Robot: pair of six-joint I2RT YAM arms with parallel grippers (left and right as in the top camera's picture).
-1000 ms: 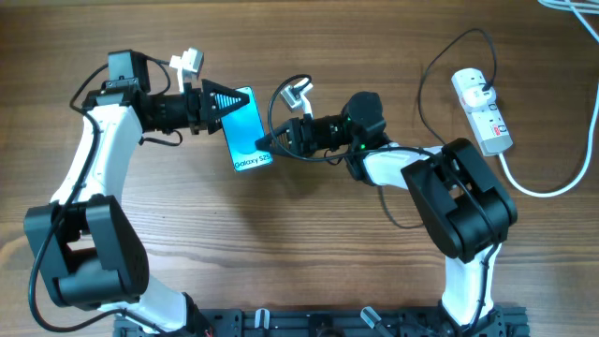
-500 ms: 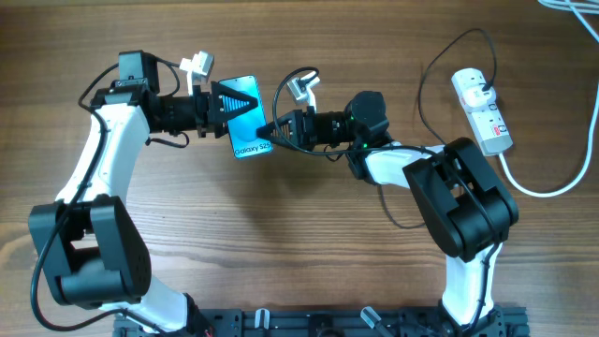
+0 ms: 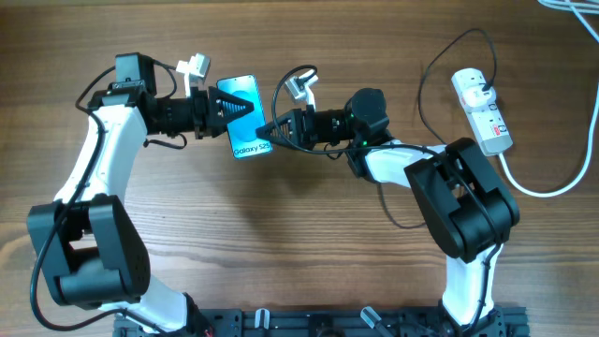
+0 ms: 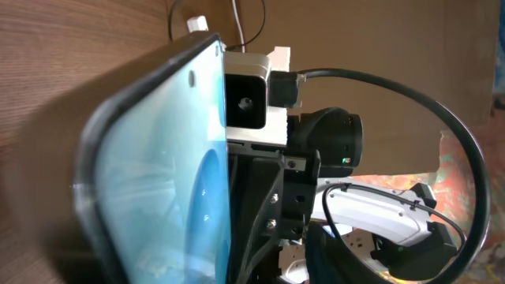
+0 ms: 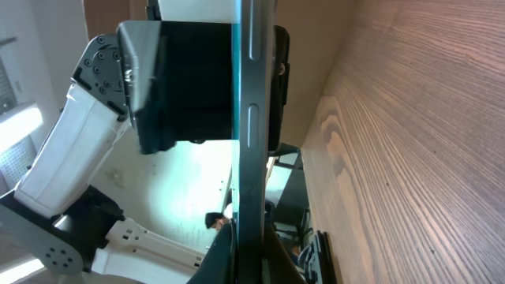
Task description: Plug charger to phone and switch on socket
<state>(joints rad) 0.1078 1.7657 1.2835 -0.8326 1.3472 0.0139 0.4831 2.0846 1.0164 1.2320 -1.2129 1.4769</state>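
Observation:
The phone (image 3: 245, 131), cyan screen up, is held off the table between both arms. My left gripper (image 3: 241, 103) is closing on its upper left part, black fingers over the screen. My right gripper (image 3: 266, 132) is shut on its right edge near the bottom. In the right wrist view the phone's thin edge (image 5: 252, 118) runs up from between the fingers (image 5: 251, 252). The screen fills the left of the left wrist view (image 4: 158, 158). The socket (image 3: 484, 112) lies at the far right with the charger's white plug (image 3: 481, 94) in it. The black cable (image 3: 440, 54) loops left. Its silver tip is hidden.
The socket's thick white cord (image 3: 533, 190) curves off the right edge. Another white cable (image 3: 573, 17) crosses the top right corner. The right arm's body (image 3: 459, 197) sits right of centre, and the left arm's (image 3: 89, 253) sits at the left front.
The phone has moved a little toward the back of the table in the right gripper. The right gripper stayed at its right edge. In the last half second little moved.

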